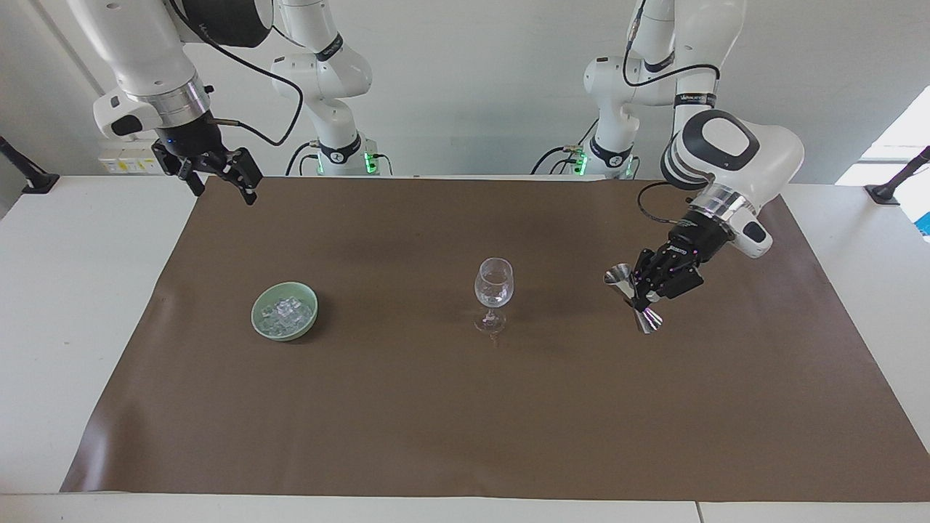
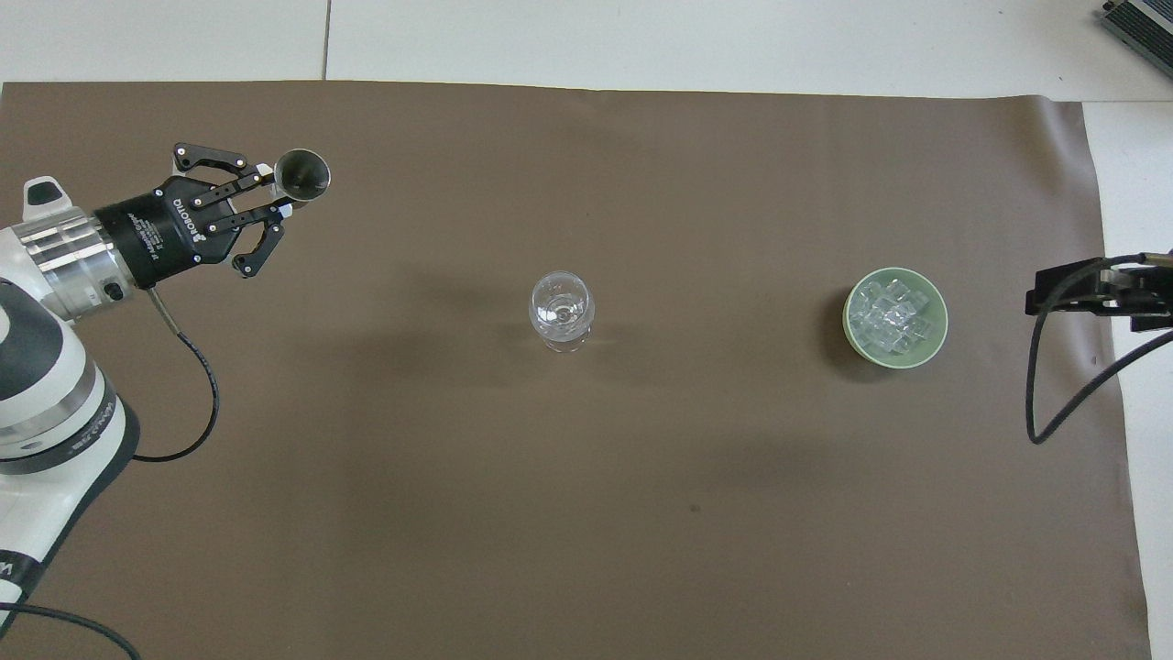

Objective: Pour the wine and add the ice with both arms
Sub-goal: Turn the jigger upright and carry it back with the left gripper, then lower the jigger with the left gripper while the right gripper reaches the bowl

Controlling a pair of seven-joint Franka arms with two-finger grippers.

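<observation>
Steel jigger [image 1: 631, 298], double-cone, was pinched at its waist by left gripper [image 1: 642, 294] over brown mat [image 1: 465, 407]; overhead showed its open mouth. Right gripper [image 1: 218, 178] waited, fingers spread. Ice [image 2: 887, 319] sat heaped in green bowl [image 2: 935, 344], stemmed glass [image 1: 493, 293] mid-mat.

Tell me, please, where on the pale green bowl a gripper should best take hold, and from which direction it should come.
Probably on the rim of the green bowl, coming straight down from above, one finger inside the wall and one outside. The bowl sits upright and open, its wall thin but its body wide for the fingers. The ice is heaped in the middle, so the edge leaves more room. The right gripper is on that end of the table.
</observation>
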